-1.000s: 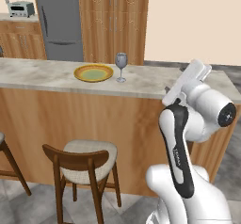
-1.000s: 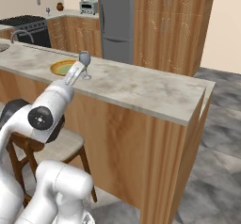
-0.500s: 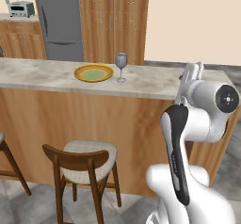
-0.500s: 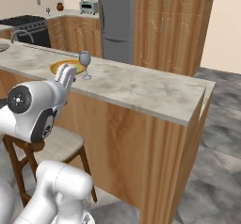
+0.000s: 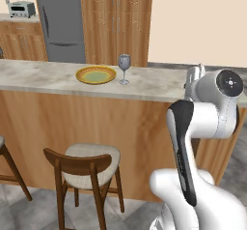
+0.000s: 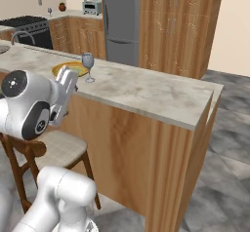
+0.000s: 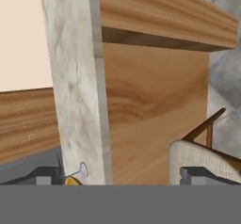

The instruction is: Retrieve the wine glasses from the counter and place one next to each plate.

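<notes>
Your gripper (image 5: 194,74) stands wide and empty in the left base view; the wine glass (image 5: 124,68) stands upright, well to its left, beside the yellow plate (image 5: 96,75). Right base view: glass (image 6: 88,67) just beyond the gripper (image 6: 67,84). Hand view: glass (image 7: 77,172) between the fingertips (image 7: 192,173), far ahead.

Wine glass (image 6: 88,65) upright on marble bar top (image 6: 146,92), just beside golden-yellow plate (image 6: 69,69).

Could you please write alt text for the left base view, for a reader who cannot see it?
A wine glass stands upright just right of a golden-yellow plate on a long marble bar top with a plain wood front. The white robot arm rises at lower right, and a wooden stool with a pale cushion stands below the bar.
</notes>
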You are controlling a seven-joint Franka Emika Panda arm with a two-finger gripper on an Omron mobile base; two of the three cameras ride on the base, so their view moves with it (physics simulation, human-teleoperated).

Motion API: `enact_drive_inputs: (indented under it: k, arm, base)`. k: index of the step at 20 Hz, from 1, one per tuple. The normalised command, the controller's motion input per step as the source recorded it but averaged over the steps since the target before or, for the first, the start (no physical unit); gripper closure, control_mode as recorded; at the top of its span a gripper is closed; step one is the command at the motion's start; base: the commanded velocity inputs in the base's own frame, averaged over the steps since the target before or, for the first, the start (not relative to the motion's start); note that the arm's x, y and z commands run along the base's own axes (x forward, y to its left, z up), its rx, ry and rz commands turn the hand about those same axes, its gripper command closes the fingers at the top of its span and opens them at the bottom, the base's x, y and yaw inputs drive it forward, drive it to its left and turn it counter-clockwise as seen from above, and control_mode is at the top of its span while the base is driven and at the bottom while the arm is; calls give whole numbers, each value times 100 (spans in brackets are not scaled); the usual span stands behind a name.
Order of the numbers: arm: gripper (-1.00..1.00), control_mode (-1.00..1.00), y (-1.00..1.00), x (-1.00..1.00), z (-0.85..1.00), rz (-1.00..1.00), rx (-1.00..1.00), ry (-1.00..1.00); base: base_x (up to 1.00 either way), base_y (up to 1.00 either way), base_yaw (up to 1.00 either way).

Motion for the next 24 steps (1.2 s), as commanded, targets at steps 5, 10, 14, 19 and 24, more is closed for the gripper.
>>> enact_drive_inputs:
  k: [5, 10, 14, 19, 24]
  arm:
    - [-100, -100, 0, 0, 0, 0, 0, 0]
    - [-100, -100, -20, -11, -7, 0, 0, 2]
    - [-100, 100, -19, -6, -1, 0, 0, 0]
    - [-100, 100, 0, 0, 0, 0, 0, 0]
    - [-100, 100, 0, 0, 0, 0, 0, 0]
  base:
    - [0, 0, 0]
    - [0, 0, 0]
    - [-38, -74, 1]
    - [-69, -100, 4]
    - [-78, -100, 2]
